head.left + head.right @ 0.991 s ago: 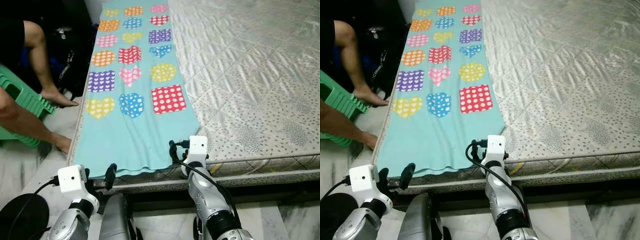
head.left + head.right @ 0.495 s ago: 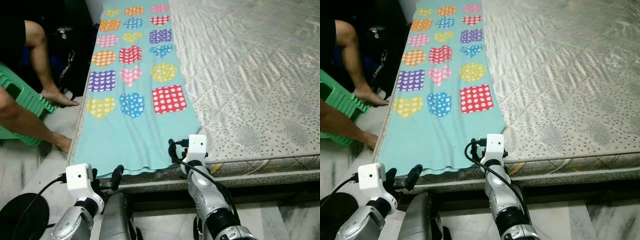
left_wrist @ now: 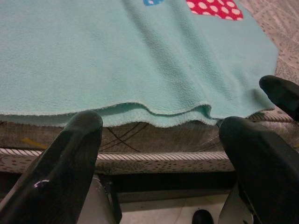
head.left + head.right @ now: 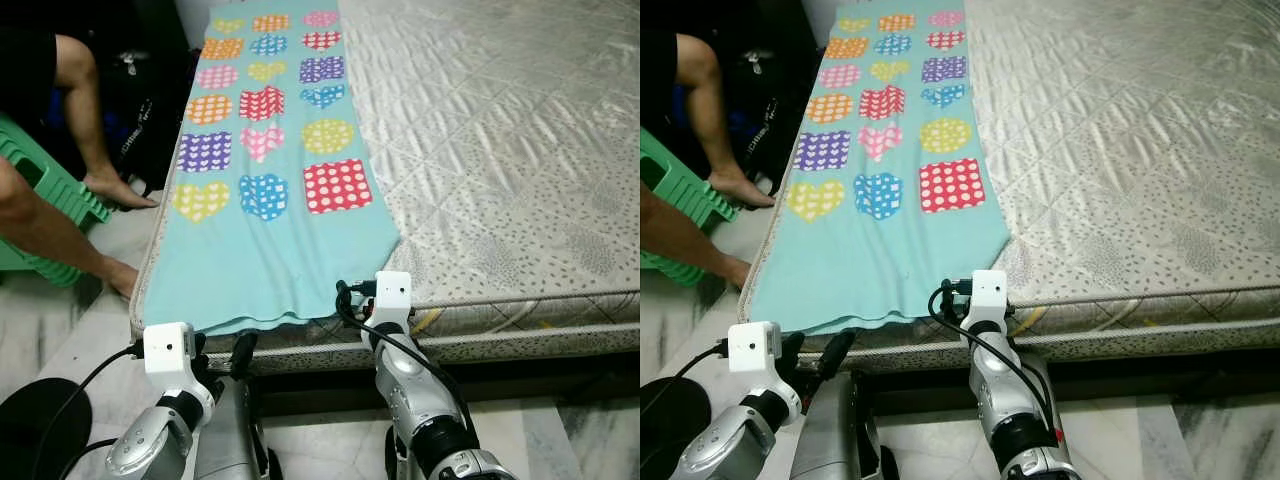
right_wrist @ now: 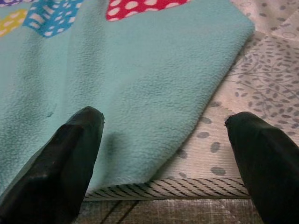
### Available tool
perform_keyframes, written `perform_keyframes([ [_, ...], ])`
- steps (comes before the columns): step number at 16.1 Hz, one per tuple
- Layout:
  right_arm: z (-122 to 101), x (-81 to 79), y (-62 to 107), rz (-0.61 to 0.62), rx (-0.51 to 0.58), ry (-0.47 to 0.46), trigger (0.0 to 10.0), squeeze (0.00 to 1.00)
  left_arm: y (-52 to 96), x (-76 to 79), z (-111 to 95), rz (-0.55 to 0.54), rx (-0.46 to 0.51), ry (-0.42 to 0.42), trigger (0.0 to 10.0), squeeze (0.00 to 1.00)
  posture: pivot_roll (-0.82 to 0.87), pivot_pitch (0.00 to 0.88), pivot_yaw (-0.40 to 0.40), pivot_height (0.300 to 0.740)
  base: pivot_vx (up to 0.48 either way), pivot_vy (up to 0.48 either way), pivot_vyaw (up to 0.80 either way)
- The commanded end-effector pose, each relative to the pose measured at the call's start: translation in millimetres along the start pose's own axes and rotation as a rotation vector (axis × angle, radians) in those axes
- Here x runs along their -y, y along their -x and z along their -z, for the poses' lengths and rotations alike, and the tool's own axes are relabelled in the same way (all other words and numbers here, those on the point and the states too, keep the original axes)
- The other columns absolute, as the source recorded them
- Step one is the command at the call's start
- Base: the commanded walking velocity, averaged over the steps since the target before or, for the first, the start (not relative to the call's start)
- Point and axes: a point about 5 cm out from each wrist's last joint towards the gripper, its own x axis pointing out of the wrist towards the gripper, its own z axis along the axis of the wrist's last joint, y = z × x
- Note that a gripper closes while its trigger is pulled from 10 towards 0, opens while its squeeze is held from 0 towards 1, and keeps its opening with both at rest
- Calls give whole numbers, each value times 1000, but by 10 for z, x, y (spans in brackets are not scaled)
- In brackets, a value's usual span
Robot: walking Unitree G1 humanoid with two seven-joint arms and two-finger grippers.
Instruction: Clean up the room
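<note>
Fleecy turquoise blanket (image 4: pixel 270 240); quilted mattress (image 4: pixel 500 140)

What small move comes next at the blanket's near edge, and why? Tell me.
Probably ease both arms forward so the fingers straddle the hem, then close. The left gripper and right gripper are open at the near edge of the blanket, which lies flat on the mattress; neither holds it yet.

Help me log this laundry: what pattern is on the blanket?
The blanket is aqua fleece with colourful polka-dot hearts and squares, clearest in the left eye view.
</note>
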Motion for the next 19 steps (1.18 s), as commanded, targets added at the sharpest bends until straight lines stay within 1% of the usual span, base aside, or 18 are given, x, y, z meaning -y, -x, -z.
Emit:
perform_keyframes([
  [1,-29,-93,-15,-15,12,-23,10000,0,12,-45,12,-10,-15,-8,10000,0,18,145,106,500,0,0,0],
  [5,-22,-93,-16,-18,12,-21,10000,0,7,-43,20,-8,-19,-5,10000,0,18,144,105,500,0,0,0],
  [8,-10,-145,-26,-30,-19,-31,10000,0,2,-35,20,-5,-21,-5,10000,0,21,144,104,500,0,0,0],
  [9,-60,-234,-61,-27,-26,-28,4118,0,-2,-37,22,-4,-24,-3,10000,0,19,147,105,500,0,0,0],
  [10,-109,-298,-86,-24,-24,-49,0,0,-6,-35,24,-3,-25,-4,10000,0,25,146,105,500,0,0,0],
  [11,-145,-354,-96,-29,-15,-52,0,0,-11,-36,23,-3,-23,-7,10000,0,29,141,105,500,0,0,0],
  [12,-117,-383,-87,-44,-30,-55,0,0,-19,-38,24,-4,-23,-10,10000,0,29,139,106,500,0,0,0],
  [15,-22,-314,-66,-33,-72,-51,0,0,-34,-36,19,0,-21,-14,10000,0,28,135,105,500,0,0,0],
  [19,37,-319,-53,-53,-119,-66,0,0,-51,-37,20,2,-22,-15,10000,0,26,128,107,500,0,0,0],
])
